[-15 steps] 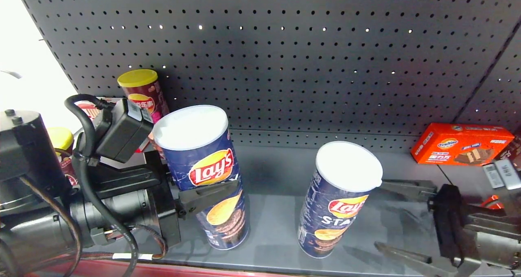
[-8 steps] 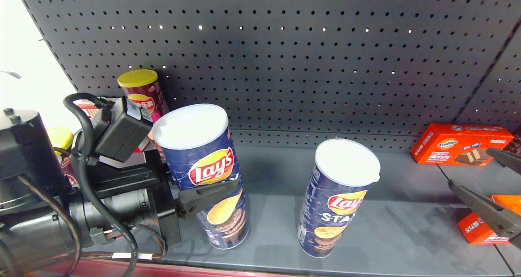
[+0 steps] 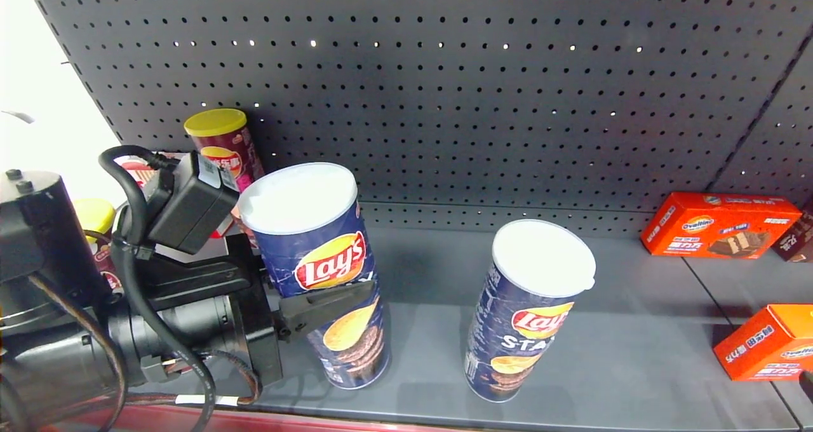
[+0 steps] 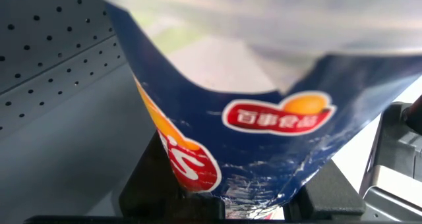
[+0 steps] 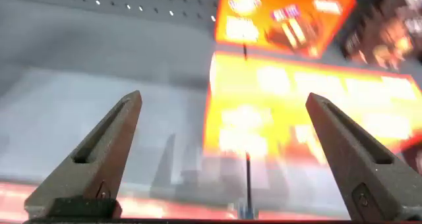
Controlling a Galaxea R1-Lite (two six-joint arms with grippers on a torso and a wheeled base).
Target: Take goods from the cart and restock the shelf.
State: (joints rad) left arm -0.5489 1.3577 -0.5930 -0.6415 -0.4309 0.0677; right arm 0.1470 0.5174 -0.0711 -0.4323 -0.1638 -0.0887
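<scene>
A blue chips can with a white lid stands slightly tilted at the front left of the grey shelf. My left gripper is shut on its middle; one finger crosses its front. In the left wrist view the same blue chips can sits close between dark fingers. A second blue chips can stands free to the right of it. My right gripper is open and holds nothing, facing an orange box.
A dark pegboard panel backs the shelf. A red can with a yellow lid stands at the back left, another yellow lid beside my left arm. Two orange boxes lie at the right.
My right gripper has drawn back to the right, away from the second can and out of the head view. That can stays standing. The left arm and its can have not moved.
</scene>
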